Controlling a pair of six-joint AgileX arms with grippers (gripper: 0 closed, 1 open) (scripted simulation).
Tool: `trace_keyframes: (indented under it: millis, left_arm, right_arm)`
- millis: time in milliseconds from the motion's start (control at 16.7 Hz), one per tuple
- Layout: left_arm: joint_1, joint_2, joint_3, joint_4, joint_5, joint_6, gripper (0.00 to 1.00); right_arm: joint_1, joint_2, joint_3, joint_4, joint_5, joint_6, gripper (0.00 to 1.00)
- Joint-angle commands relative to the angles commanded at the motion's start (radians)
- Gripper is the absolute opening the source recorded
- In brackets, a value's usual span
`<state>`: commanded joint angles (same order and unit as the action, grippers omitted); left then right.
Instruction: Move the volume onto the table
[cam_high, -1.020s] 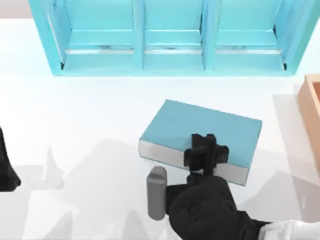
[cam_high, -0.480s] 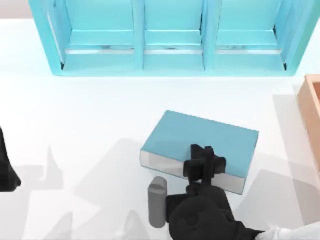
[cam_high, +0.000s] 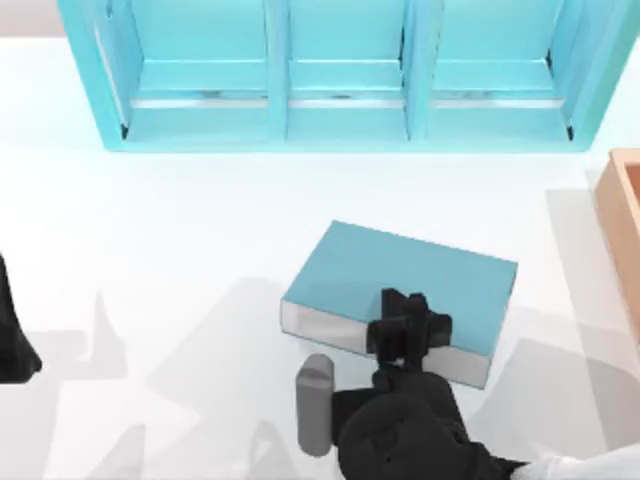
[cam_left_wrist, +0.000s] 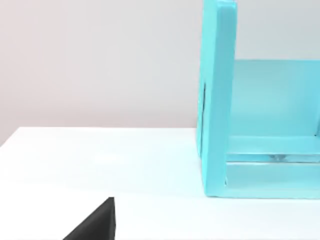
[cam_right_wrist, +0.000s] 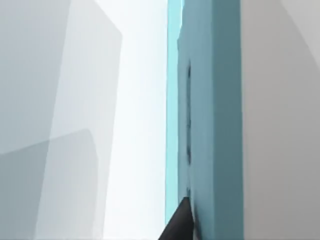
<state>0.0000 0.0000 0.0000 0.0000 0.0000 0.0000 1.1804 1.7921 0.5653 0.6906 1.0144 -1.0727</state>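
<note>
1. The volume is held in the air above the table, in front of the teal-blue shelf unit and well apart from it, roughly below the unit's middle and right compartments as seen from above.
2. Its teal cover faces up, and its pale page edge faces away from the shelf unit, toward the near side of the table.
3. The book sits slightly askew to the shelf unit's front, with its left corner nearer the unit than its right one.
4. The right gripper is at the book's near edge, on the side away from the shelf unit, with its black fingers reaching over the page edge and onto the cover.
5. The claw looks closed narrowly on the volume, gripping it at that edge; in the right wrist view a dark fingertip lies against the book's teal side.
6. The right arm's black wrist and a grey cylinder on it are farther from the shelf unit than the book.
7. The orange-brown wooden box stands at the table's right edge, to the right of the shelf unit's front corner.
8. The left arm is parked at the table's left edge, well away from the shelf unit; whether its claw is wide or narrow I cannot tell.
</note>
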Motion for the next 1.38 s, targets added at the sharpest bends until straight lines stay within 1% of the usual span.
trace_keyframes:
  millis: [420,480,1080,1260,1380]
  left_arm:
    - [0.0,0.0,0.0,0.0,0.0,0.0,1.0]
    - [0.0,0.0,0.0,0.0,0.0,0.0,1.0]
    - [0.0,0.0,0.0,0.0,0.0,0.0,1.0]
    - [0.0,0.0,0.0,0.0,0.0,0.0,1.0]
    - [0.0,0.0,0.0,0.0,0.0,0.0,1.0]
  right_arm:
    - [0.0,0.0,0.0,0.0,0.0,0.0,0.98]
    - [0.0,0.0,0.0,0.0,0.0,0.0,1.0]
    - [0.011,0.005,0.003,-0.013,0.003,0.013,1.0]
    - [0.073,0.023,0.031,-0.107,0.029,0.097,1.0]
    - [0.134,0.038,0.059,-0.223,0.056,0.197,1.0]
